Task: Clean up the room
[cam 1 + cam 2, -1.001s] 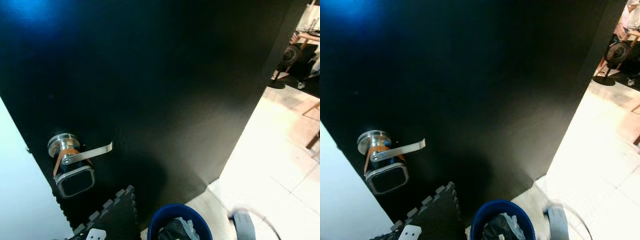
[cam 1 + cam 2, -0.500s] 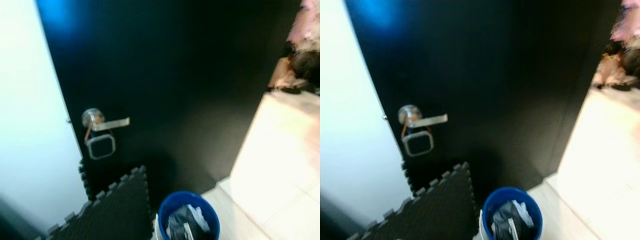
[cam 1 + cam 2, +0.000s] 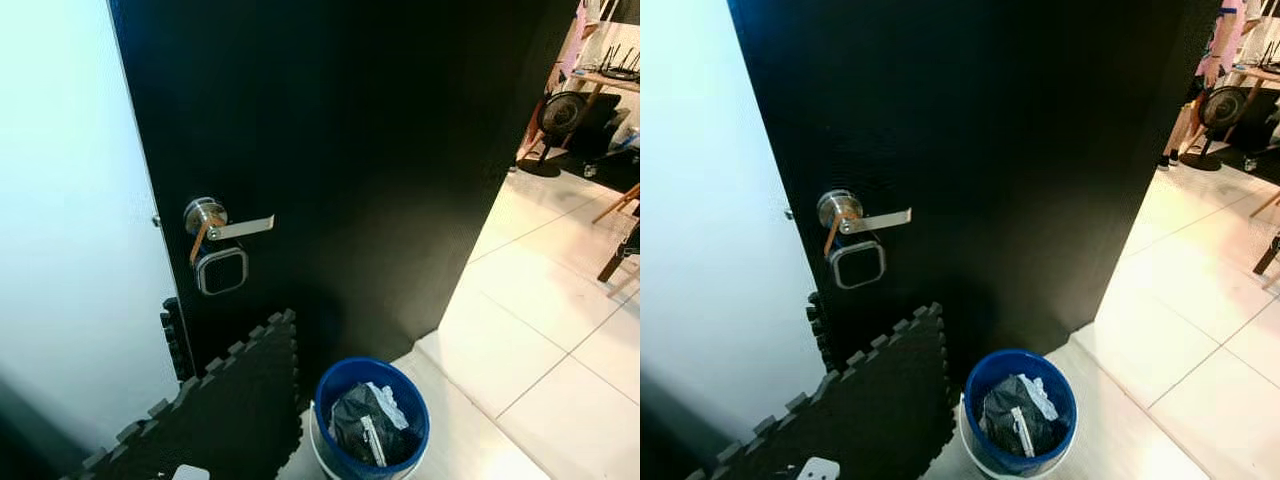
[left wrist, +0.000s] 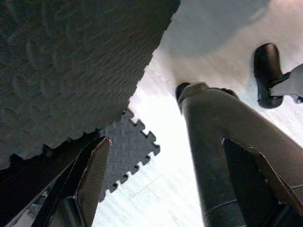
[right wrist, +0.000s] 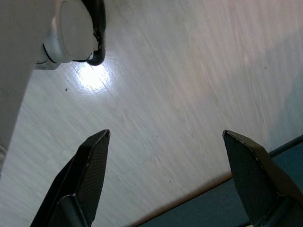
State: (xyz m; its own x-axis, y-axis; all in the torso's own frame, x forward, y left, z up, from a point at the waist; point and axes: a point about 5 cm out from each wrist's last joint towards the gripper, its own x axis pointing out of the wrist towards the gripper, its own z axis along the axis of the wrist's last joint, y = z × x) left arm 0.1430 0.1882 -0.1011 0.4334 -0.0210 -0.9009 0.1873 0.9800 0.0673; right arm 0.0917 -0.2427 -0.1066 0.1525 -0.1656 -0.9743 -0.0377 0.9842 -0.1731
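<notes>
Black door (image 3: 380,150) takes up most of your head view, running from the upper left of the frame to the upper right and standing open onto a bright tiled floor (image 3: 540,320) at the right. That opening is probably why you are facing this way: it looks like the route in or out while you tidy.

Beside the door at the left of the frame is a pale wall (image 3: 70,220). Below it, at the lower left, a black foam mat (image 3: 230,400) with toothed edges stands raised off the floor, its corner in front of the lower door; likely it is meant as floor padding.

At the lower centre stands the blue bucket (image 3: 370,418), the thing that matters for your clean-up. It sits on the floor just beside the mat's edge and near the door's foot, and it holds dark crumpled material with some white scraps, so it seems to serve as the rubbish bin.

On the door, left of centre, you have a silver lever handle (image 3: 232,226) with an orange band looped on it and a small square lock pad just beneath.

Your left hand (image 4: 165,189) hangs low over the mat and floor, fingers spread, grasping nothing. Your right hand (image 5: 165,182) hangs likewise over bare pale floor, released and empty.
</notes>
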